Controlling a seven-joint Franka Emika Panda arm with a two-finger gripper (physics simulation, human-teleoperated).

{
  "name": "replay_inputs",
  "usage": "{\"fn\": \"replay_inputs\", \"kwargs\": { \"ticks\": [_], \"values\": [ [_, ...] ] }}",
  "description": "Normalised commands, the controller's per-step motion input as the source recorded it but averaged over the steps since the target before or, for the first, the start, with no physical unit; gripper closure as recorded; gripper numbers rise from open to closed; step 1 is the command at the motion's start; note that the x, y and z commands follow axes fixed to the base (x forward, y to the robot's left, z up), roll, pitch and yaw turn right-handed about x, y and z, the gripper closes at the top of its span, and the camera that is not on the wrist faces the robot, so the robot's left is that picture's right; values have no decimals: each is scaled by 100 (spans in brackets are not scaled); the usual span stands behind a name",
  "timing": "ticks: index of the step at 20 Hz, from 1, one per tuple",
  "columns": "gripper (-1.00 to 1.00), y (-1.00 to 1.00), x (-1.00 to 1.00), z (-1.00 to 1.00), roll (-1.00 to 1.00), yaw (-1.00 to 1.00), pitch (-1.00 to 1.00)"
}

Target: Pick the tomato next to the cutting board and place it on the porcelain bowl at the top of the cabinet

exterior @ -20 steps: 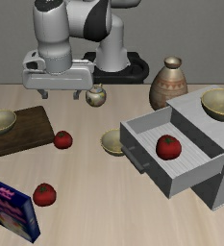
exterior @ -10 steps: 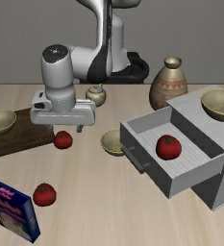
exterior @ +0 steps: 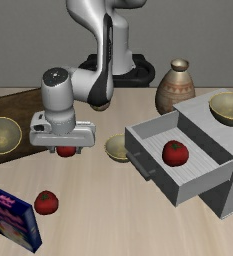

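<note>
The tomato next to the cutting board (exterior: 64, 152) is a small red ball on the table, mostly covered from above by my gripper (exterior: 64, 148). The gripper has come down over it, with its fingers open and standing on either side of the tomato. The dark wooden cutting board (exterior: 23, 128) lies at the exterior view's left with an olive bowl (exterior: 0, 130) on it. The porcelain bowl (exterior: 228, 108) sits on top of the grey cabinet (exterior: 213, 135) at the right.
The cabinet's drawer (exterior: 148, 165) stands pulled out with a second tomato (exterior: 175, 152) inside. A third tomato (exterior: 46, 202) and a blue box (exterior: 15, 218) lie at the front left. A small bowl (exterior: 118, 149) and a brown vase (exterior: 176, 87) stand near the cabinet.
The arm has swung forward and down from the back of the table, lowering the gripper onto the tomato beside the cutting board.
</note>
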Motion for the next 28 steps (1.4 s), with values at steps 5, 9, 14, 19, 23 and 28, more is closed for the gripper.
{"fn": "replay_inputs", "kwargs": {
  "ticks": [5, 9, 14, 19, 23, 28],
  "values": [
    [100, 0, 0, 0, 0, 0, 0],
    [100, 0, 0, 25, 0, 0, 0],
    [100, 0, 0, 60, 0, 0, 0],
    [100, 0, 0, 100, 0, 0, 0],
    [100, 0, 0, 100, 0, 0, 0],
    [100, 0, 0, 100, 0, 0, 0]
  ]
}}
